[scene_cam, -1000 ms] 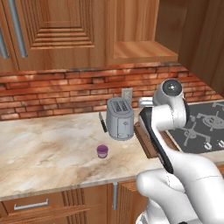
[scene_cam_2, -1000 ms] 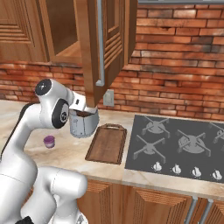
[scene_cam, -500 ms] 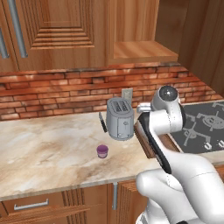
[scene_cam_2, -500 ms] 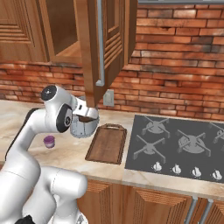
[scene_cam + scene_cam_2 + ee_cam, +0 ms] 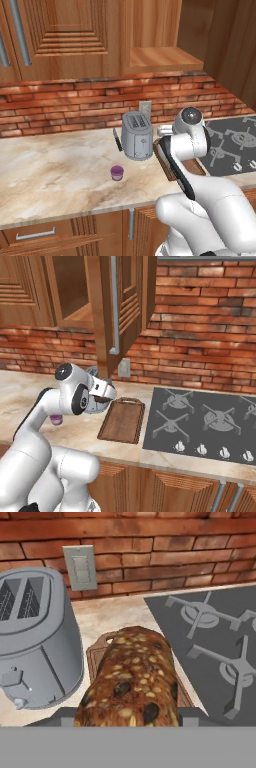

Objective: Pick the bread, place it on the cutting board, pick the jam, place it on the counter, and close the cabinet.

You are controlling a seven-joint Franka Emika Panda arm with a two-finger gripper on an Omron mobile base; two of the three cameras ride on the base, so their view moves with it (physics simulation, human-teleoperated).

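The counter carries the toaster, and just right of it lies the cutting board. The hand is closed on the bread, held above the board's near end. The loaf looks light, crumbly and soft, so gripping its sides gently seems best.

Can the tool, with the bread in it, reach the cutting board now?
Probably yes. The tool, shut on the bread, hangs over the cutting board, with nothing between them; the toaster stands beside.
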